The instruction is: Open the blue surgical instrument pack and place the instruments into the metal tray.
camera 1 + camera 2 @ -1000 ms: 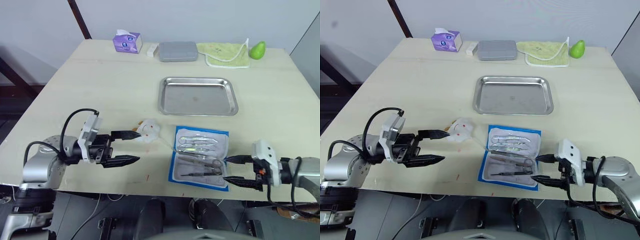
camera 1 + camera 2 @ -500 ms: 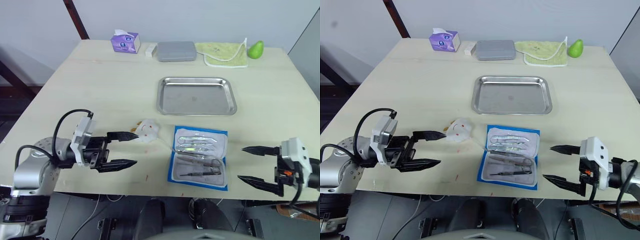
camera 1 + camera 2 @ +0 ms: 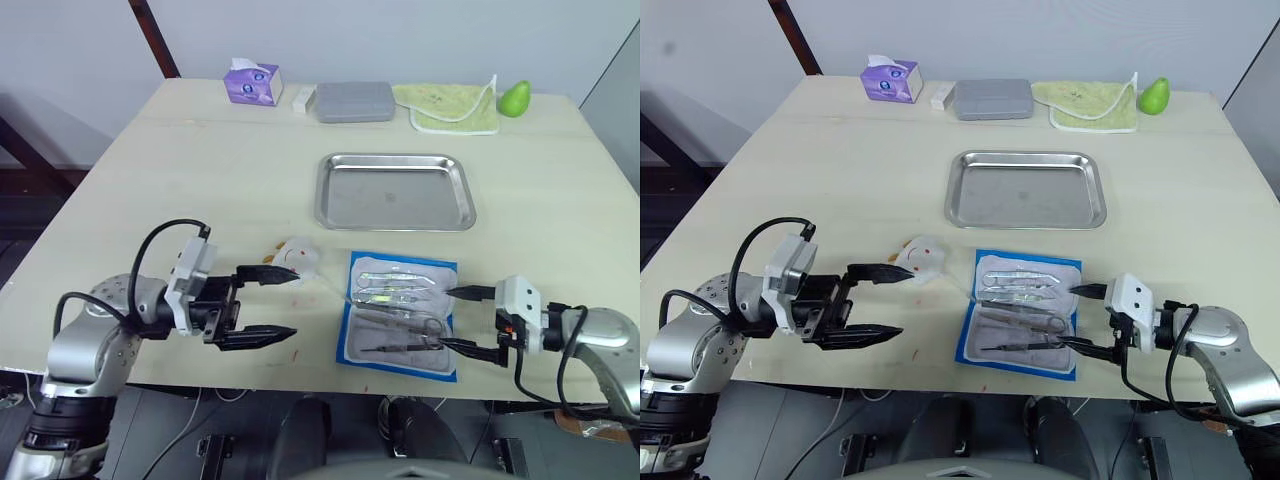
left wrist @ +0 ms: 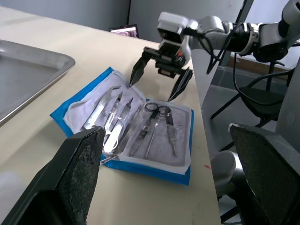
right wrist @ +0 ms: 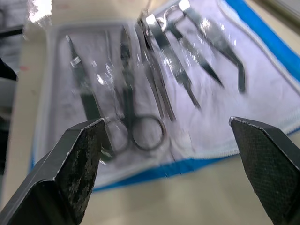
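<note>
- The pack (image 3: pixel 400 315) is lying open and flat near the table's front edge, just ahead of your right gripper (image 3: pixel 462 320), its white inner face up and the instruments (image 3: pixel 398 308) lying bare on it.
- Your right gripper's fingers are spread wide, their tips sitting at the pack's near edge, one to each side of the scissors (image 5: pixel 136 119) as the right wrist view looks at them. It is holding nothing.
- Your left gripper (image 3: pixel 270 305) is hanging on the far side of the pack from the right one, also spread and empty, with a crumpled white wrapper (image 3: pixel 297 258) just beyond its upper fingertip.
- The tray (image 3: pixel 395 191) is sitting empty, past the pack and well apart from both grippers.
- Judging from this, you are lining up for the first pick, and none of the instruments are in the tray yet.
- Pick one tool only: the scissors' ring handles are closest to your right fingers and look the easiest to pinch.
- The tools are lying close together, some touching, so be closing across a single shaft or handle, not over a pair.
- They are thin and flat on slick plastic, so come in low and be closing slowly; a fast pinch could likely skate them aside or drag the pack.
- Lift straight up before swinging toward the tray.
</note>
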You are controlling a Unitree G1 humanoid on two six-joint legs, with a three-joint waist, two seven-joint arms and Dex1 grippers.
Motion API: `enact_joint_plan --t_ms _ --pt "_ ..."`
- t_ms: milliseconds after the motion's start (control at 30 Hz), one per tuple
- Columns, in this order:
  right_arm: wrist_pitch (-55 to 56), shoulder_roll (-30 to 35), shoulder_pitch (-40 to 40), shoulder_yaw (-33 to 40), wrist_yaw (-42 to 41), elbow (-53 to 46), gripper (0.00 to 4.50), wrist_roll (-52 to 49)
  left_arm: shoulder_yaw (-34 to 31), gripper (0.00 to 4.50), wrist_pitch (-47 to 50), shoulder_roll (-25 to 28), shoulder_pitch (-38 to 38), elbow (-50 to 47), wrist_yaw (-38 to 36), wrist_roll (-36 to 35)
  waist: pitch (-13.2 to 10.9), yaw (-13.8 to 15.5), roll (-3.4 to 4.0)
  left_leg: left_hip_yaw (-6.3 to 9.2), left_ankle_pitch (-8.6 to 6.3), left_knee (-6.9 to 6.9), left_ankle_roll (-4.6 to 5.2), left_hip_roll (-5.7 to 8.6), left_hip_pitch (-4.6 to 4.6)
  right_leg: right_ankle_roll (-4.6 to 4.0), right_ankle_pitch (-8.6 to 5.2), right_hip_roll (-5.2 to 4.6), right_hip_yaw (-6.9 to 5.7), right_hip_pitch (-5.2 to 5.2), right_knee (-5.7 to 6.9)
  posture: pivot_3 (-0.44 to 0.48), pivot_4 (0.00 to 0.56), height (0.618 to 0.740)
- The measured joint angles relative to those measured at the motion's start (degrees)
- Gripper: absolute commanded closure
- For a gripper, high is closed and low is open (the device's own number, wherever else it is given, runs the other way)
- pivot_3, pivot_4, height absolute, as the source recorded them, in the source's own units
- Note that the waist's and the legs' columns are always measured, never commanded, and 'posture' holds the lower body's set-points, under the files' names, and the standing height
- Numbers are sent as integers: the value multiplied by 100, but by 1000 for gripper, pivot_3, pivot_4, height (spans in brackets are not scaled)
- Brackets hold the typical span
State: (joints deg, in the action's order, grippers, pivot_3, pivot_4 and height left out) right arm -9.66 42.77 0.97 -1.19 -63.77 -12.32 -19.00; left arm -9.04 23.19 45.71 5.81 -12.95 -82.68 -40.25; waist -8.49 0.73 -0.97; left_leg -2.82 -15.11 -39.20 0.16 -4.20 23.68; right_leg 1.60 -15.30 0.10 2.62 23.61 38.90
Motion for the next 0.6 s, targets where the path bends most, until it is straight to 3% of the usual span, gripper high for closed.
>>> enact_joint_plan --t_ms 600 --pt "246 129 -55 -66 -365 221 61 76 68 0 1 1 18 -1 -10 0 0 0 0 0 0 0 0 0 0 0 0 0 0 -1 0 0 150 738"
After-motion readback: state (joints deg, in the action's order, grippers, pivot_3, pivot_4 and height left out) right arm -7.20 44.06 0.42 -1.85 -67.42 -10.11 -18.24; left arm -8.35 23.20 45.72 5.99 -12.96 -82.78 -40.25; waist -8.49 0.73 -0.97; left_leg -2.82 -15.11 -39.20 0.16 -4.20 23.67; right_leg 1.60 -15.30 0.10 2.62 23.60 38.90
